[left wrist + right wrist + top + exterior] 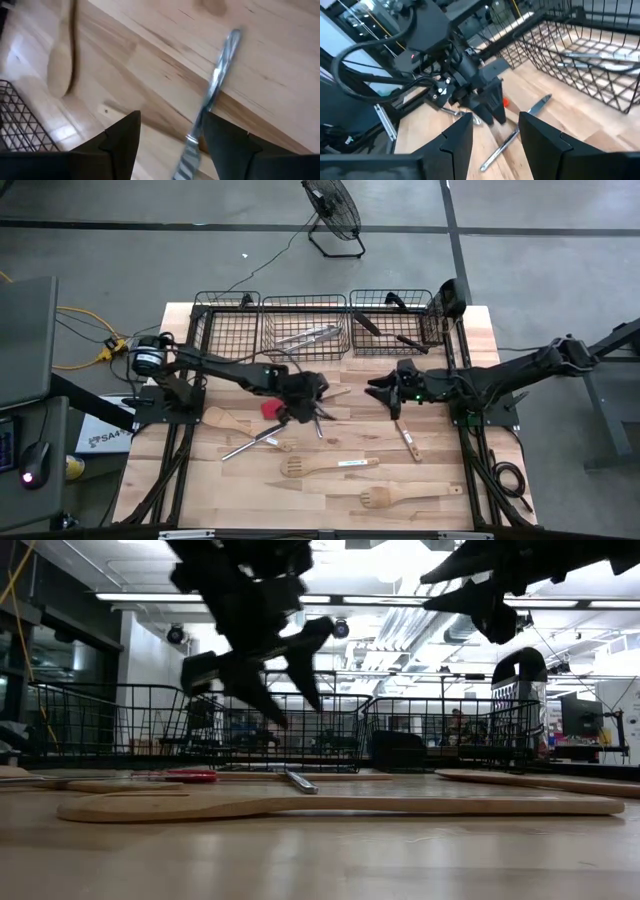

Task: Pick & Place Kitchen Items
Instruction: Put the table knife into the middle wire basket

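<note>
Baskets [320, 325], three black wire ones, line the table's [190, 500] 12 o'clock edge; silver cutlery [308, 335] lies in the middle one, black-handled tools [385, 330] in the right one. Left gripper [305, 410] hangs above mid-table with fingers [122, 142] parted and nothing between them; a silver utensil [212, 92] lies on the wood just beneath, running toward 5 o'clock from it. A red spatula head [270, 409] shows at its 9 o'clock, a wooden spoon [225, 420] beyond. Right gripper [383, 392] hovers at 3 o'clock from the left, apart from it, fingers [462, 142] spread, holding nothing. Two slotted spatulas [325, 466] lie toward 6 o'clock, with bare wood around them.
</note>
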`<action>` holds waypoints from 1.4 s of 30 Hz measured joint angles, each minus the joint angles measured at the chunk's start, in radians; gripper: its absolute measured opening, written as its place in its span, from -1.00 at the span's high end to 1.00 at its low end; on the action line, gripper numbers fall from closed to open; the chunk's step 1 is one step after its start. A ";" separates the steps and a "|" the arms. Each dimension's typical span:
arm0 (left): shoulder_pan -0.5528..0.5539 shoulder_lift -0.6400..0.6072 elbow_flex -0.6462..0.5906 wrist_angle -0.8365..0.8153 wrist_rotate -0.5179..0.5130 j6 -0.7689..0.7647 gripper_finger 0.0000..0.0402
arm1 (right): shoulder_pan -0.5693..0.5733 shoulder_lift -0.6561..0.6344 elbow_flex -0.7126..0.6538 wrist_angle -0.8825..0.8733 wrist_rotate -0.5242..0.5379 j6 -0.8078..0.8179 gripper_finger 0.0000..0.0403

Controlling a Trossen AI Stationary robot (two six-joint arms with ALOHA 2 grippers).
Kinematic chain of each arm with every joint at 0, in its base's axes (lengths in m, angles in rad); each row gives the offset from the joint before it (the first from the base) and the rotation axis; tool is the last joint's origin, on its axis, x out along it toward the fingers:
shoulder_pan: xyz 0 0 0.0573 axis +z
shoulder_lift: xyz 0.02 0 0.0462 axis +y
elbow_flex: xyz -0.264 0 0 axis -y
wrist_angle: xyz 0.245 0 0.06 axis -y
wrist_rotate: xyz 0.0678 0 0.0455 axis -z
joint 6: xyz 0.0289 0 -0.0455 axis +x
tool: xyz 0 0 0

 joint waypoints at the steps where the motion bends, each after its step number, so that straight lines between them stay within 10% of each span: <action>1: 0.007 0.009 0.022 -0.037 0.006 0.000 -0.04 | 0.000 -0.015 0.000 -0.003 0.000 -0.014 0.25; 10: 0.038 0.157 0.164 -0.307 0.040 0.086 -0.04 | 0.000 -0.214 0.000 -0.130 0.076 -0.088 0.25; 42: 0.058 0.277 0.178 -0.195 0.083 0.152 0.14 | 0.007 -0.257 0.000 -0.218 0.071 -0.062 0.25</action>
